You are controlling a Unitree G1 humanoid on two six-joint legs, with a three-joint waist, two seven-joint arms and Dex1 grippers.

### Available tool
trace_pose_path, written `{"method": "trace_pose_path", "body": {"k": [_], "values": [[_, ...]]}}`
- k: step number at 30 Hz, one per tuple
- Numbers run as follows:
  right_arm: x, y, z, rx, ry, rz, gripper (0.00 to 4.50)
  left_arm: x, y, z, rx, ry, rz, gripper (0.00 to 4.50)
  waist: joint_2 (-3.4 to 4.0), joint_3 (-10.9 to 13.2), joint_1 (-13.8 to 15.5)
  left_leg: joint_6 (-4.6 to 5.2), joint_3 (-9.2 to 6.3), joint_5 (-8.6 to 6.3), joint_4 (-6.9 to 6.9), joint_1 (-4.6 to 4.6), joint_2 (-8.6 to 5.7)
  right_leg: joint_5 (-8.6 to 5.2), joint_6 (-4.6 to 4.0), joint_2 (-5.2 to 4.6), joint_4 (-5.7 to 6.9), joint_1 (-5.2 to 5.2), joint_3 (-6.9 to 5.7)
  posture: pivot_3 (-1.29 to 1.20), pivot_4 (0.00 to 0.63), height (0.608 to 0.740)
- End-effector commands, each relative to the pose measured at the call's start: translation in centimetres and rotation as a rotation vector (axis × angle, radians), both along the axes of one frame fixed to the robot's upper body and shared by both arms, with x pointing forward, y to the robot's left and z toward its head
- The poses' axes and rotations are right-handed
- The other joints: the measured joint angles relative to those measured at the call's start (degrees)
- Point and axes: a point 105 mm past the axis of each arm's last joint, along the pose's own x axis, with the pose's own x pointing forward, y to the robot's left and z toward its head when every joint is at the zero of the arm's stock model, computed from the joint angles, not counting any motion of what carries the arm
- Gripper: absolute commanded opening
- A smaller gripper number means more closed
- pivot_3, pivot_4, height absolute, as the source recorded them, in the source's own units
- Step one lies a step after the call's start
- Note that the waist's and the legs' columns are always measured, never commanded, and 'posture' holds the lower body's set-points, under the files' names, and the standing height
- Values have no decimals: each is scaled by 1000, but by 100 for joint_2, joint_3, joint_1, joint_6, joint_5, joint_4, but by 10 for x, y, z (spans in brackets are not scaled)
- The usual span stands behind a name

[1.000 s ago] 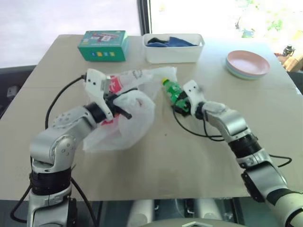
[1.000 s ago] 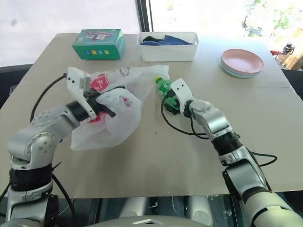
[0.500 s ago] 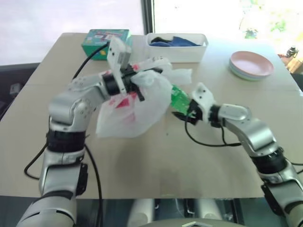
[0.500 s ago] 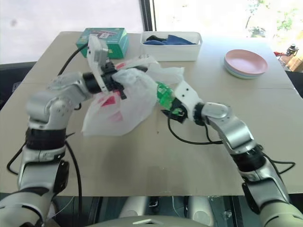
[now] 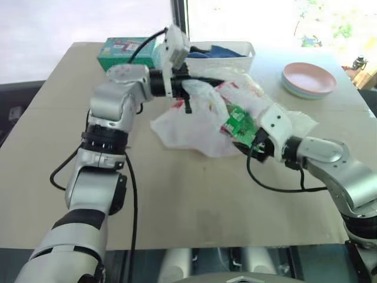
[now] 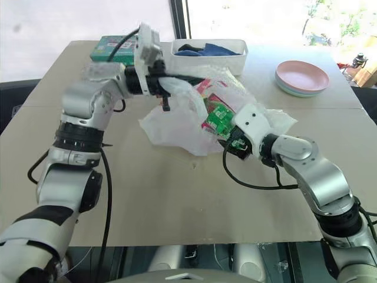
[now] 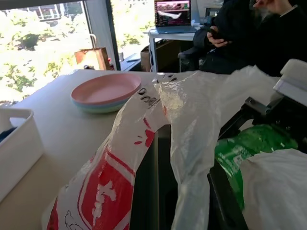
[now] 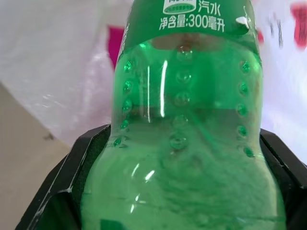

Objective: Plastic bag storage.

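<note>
The plastic bag [image 5: 194, 121], thin white film with red print, hangs above the table from my left gripper [image 5: 184, 88], which is shut on a bunched fold of it near the white basket. The left wrist view shows the film [image 7: 110, 182] crumpled between those fingers. My right gripper [image 5: 254, 147] is shut on a green plastic bottle [image 5: 238, 122]. The bottle points up and leftwards into the bag's loose folds, which drape over its top. In the right wrist view the bottle [image 8: 182, 120] sits squarely between the black fingers [image 8: 62, 187].
A teal box [image 5: 126, 47] and a white basket [image 5: 232, 56] holding blue cloth stand at the table's far edge. Stacked pink plates [image 5: 309, 79] lie at the far right. A black cable [image 5: 277, 187] loops on the table by my right arm. A seated person [image 7: 249, 33] is beyond the table.
My left arm has lifted the bag and swung it right, toward the basket and over the bottle. My right gripper has shifted slightly right with the bottle, its top now under the bag's folds.
</note>
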Motion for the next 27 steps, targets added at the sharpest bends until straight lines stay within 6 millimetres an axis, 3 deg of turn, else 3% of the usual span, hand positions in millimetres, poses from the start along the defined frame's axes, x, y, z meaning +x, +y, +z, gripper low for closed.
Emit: {"method": "trace_pose_path", "body": {"k": [1,3,6,11,12,13,15,17,22,27], "values": [[7,-7,13,31,-50,-95,3197,-15,-5,7,-11,-88,-11,0,-1,1,1,0,-3,0,1,-4,-1,0,0,-2,0,-1,-1,0,150,740],[12,0,10,39,-32,-93,3197,-25,-7,3,-21,-81,-27,0,-1,2,3,0,-9,0,2,-11,0,0,0,-2,-1,-5,-7,0,150,740],[34,18,9,9,-43,-88,3197,-39,-8,5,-72,-65,-23,0,0,2,-40,0,-8,0,5,-9,-1,1,0,-2,2,-4,-6,0,150,740],[75,50,7,-8,-87,-58,3197,-42,-5,7,-124,-46,50,0,0,2,-72,-4,-3,3,6,11,1,1,-1,4,21,0,7,0,150,740],[80,53,7,1,-83,-55,4225,-42,-4,6,-128,-40,66,0,1,2,-67,-4,-3,4,6,11,1,0,-1,4,21,0,7,0,150,740],[84,49,12,-3,-125,-91,4465,-41,-1,2,-118,-46,101,0,1,2,-53,-4,-2,3,5,10,0,0,-1,3,20,0,8,0,150,740],[87,43,19,-12,-182,-126,4465,-38,3,-3,-111,-44,153,0,1,2,-19,-2,-4,2,4,4,-2,1,0,-2,11,0,5,0,150,740],[78,33,22,-18,-195,-120,4465,-28,9,-6,-129,-36,238,0,0,2,-2,0,-8,1,5,-5,-6,1,0,-6,4,0,-1,0,150,740],[25,15,45,53,-208,14,4465,-11,14,-4,-213,-15,360,0,0,2,109,0,-22,1,6,-11,-5,1,0,-6,-2,2,-18,0,150,740],[-28,15,67,136,-186,152,4465,-5,4,4,-288,10,367,0,0,2,64,-2,-14,2,7,9,1,1,0,1,12,10,-9,0,150,740]]}}
